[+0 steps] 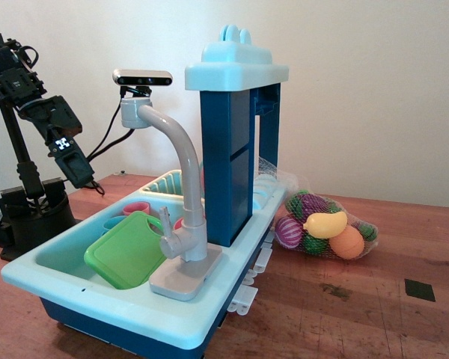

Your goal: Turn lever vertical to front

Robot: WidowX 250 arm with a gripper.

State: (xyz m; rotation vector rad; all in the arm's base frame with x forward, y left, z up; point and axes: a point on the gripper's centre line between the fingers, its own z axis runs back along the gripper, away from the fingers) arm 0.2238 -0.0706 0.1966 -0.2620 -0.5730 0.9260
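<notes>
The grey toy faucet (pixel 185 247) stands on the front right rim of the light-blue toy sink (pixel 75 288). Its tall curved spout (pixel 181 153) arches up and to the left. The lever (pixel 165 220), a short light-grey stub, juts from the faucet's low body on its left side and points roughly upward. My gripper (pixel 81 173) is black and hangs at the far left, above the sink's back left corner, well apart from the faucet and lever. Its fingers point down and nothing shows in them. The gap between them is not visible.
A green cutting board (pixel 127 250) leans in the basin beside a pink cup (pixel 136 207). A dark blue tower (pixel 236 149) rises behind the faucet. A net bag of toy fruit (pixel 325 228) lies on the wooden table to the right. A camera (pixel 142 77) sits on top of the spout.
</notes>
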